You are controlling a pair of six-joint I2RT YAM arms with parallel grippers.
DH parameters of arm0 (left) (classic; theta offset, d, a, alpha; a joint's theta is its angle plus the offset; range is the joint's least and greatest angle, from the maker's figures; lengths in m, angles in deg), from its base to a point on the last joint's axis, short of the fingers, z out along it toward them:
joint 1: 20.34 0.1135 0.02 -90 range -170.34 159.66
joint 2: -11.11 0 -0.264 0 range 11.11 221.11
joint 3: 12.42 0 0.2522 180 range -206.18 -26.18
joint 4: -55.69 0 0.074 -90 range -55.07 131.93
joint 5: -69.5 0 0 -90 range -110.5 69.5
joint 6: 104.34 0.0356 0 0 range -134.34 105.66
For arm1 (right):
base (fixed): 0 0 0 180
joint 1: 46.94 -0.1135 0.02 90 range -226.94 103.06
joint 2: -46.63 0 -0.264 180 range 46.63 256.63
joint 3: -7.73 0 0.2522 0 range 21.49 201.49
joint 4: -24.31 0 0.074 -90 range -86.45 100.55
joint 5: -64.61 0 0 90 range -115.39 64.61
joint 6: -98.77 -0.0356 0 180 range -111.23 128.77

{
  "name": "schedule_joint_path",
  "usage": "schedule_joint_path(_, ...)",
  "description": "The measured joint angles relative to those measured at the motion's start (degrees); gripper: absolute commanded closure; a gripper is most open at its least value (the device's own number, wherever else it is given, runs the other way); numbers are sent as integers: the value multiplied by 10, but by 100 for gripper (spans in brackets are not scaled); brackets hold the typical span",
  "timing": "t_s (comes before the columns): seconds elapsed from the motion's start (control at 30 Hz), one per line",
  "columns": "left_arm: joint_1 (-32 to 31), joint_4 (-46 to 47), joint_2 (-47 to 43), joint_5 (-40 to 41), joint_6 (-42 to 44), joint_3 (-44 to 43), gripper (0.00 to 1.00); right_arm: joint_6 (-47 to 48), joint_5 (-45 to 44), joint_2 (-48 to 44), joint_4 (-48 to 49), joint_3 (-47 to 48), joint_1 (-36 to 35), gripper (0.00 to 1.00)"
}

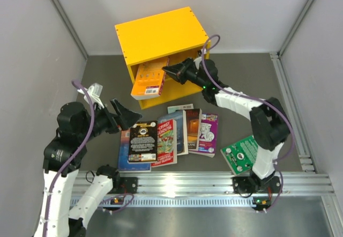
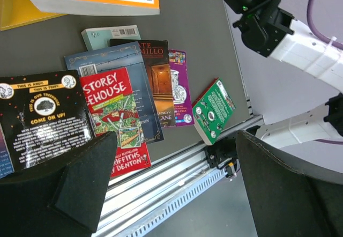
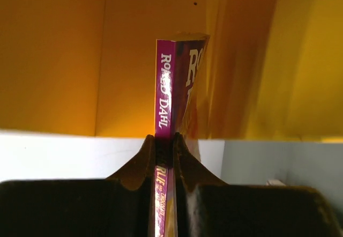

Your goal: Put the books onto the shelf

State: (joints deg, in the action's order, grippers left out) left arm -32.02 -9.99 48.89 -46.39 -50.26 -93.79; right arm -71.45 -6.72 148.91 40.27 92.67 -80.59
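The yellow shelf (image 1: pixel 161 33) stands at the back of the table. My right gripper (image 1: pixel 174 71) is shut on the purple spine (image 3: pixel 164 87) of an orange book (image 1: pixel 147 79), which sticks out of the shelf's opening, tilted toward the front. In the right wrist view the shelf's yellow inside (image 3: pixel 64 60) fills the upper part of the background. My left gripper (image 1: pixel 126 116) hovers open over the left end of a row of books, holding nothing. That row has a black book (image 2: pixel 43 119), a red one (image 2: pixel 115 113), a brown one (image 2: pixel 159 71) and a purple one (image 2: pixel 179 87).
A teal book (image 1: pixel 179 108) lies between the row and the shelf. A green book (image 1: pixel 241 154) sits tilted by the right arm's base. A metal rail (image 1: pixel 203 183) runs along the near edge. Grey walls close in both sides.
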Motion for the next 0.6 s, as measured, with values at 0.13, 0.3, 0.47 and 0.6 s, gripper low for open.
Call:
schedule_joint_path(0.13,0,-11,3,5,5,-10,4,-6,-23,58,16,54,-9,100)
schedule_joint_path(0.3,0,-22,9,16,16,-17,3,-22,-43,91,23,87,-17,100)
schedule_joint_path(0.47,0,-23,15,15,20,-17,3,-56,-67,127,32,95,-23,89)
schedule_joint_path(0.6,0,-23,23,14,23,-16,3,-89,-102,146,41,96,-31,44)
